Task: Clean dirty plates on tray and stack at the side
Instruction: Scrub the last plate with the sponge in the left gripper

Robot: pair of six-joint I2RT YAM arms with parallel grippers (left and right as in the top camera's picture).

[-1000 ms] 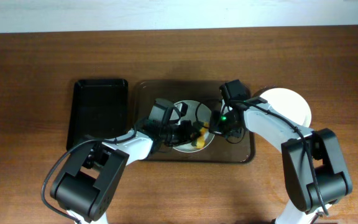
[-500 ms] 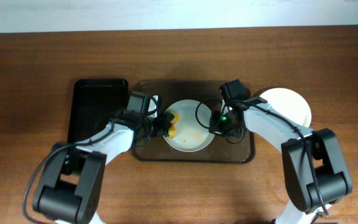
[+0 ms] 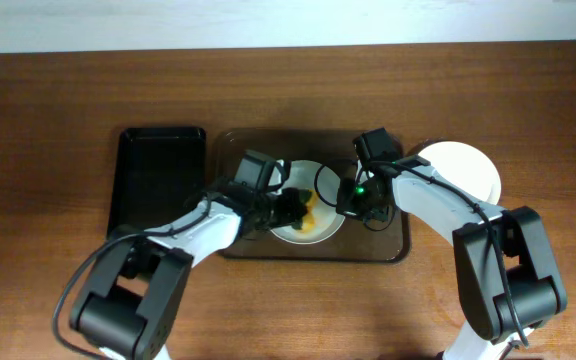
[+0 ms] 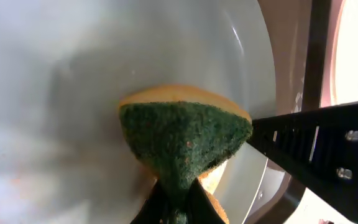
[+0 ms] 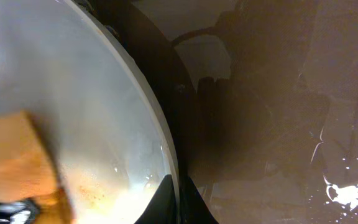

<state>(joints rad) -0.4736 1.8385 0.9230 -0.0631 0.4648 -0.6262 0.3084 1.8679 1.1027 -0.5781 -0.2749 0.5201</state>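
Now, coarse green-yellow sponge [image 4: 185,140], glossy round plate [image 4: 73,74]

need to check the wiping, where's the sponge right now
Overhead, the sponge sits on the plate in the brown tray, pinched by the left gripper.

From overhead, the left gripper [image 3: 293,208] covers the left of the plate [image 3: 326,224] and most of the sponge [image 3: 309,210]. The right gripper [image 3: 347,196] is lost under its own wrist at the plate's right rim, and whether the side plate [image 3: 465,165] at right is one or several cannot be told. The left wrist view cuts the sponge at its bottom edge; the right wrist view shows it blurred at lower left, with the plate cut by the top and left edges.
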